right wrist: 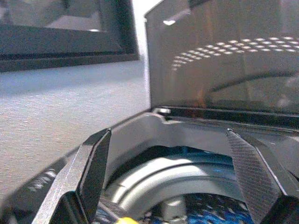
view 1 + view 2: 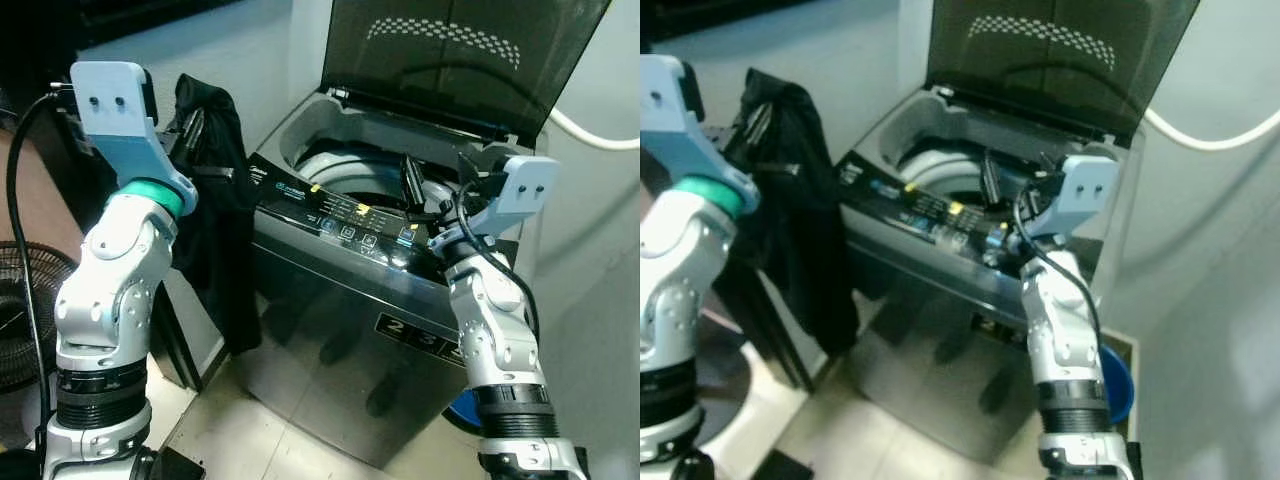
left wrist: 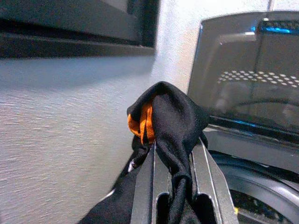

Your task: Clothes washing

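Gripping a limp black garment (image 2: 215, 190), the left gripper (image 3: 170, 186) hung at nine o'clock of the open grey top-loading washing machine (image 2: 350, 300); the right gripper's (image 1: 173, 177) fingers (image 1: 93, 163) gaped over its drum.

Black garment (image 3: 175, 126), orange inside

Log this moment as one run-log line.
phase: loading | left gripper: shut on black garment, held left of washing machine | right gripper: fingers open above drum | lid: up
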Controlling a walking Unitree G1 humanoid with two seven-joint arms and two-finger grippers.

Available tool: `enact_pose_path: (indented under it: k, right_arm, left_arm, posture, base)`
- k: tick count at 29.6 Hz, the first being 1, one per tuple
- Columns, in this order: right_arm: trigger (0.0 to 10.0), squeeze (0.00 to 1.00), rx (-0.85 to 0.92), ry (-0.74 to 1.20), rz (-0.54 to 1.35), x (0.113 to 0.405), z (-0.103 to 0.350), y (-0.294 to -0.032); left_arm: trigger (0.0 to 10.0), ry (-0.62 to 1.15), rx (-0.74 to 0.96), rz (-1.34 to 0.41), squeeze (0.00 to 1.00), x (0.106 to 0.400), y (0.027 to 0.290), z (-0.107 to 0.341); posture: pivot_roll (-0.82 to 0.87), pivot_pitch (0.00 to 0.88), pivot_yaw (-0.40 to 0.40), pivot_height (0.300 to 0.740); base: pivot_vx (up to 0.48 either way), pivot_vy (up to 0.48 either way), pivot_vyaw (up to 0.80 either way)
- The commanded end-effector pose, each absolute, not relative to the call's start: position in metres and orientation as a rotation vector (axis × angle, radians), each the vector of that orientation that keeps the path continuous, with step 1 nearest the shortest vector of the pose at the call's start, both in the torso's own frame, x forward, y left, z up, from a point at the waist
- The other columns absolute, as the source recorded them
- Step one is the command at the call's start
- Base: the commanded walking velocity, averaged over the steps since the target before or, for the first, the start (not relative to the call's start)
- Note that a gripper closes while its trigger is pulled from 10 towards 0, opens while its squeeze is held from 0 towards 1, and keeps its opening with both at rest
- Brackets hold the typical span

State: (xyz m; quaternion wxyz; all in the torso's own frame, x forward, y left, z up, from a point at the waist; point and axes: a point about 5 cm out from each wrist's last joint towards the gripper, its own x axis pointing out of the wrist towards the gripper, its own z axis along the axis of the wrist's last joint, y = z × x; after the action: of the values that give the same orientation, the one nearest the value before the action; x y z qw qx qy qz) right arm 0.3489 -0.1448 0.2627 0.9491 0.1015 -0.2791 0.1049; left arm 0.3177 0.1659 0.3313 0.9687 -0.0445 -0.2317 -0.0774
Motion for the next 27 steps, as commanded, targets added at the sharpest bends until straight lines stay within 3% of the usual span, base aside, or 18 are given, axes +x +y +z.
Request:
enact_pose_path:
  k: [1, 8, 27]
  right_arm:
    - [10.0, 0.0, 0.208, -0.557, 0.201, 0.3494, 0.2604, -0.1489]
    - [10.0, 0.0, 0.209, -0.554, 0.184, 0.3504, 0.2605, -0.1507]
    - [10.0, 0.0, 0.197, -0.557, 0.18, 0.3504, 0.261, -0.1509]
  left_arm:
    - [10.0, -0.477, -0.089, -0.165, 0.0, 0.3182, 0.1632, 0.3332]
    - [10.0, -0.474, -0.089, -0.164, 0.0, 0.3189, 0.1638, 0.3322]
    - [10.0, -0.479, -0.051, -0.153, 0.0, 0.3202, 0.1631, 0.3321]
  posture:
    - [0.07, 0.061, -0.016, 0.74]
    - [0.07, 0.058, -0.016, 0.74]
    - [0.07, 0.058, -0.015, 0.74]
  base:
    - [0.0, 0.48, -0.8]
    - [0.0, 0.466, -0.8]
    - [0.0, 0.0, 0.0]
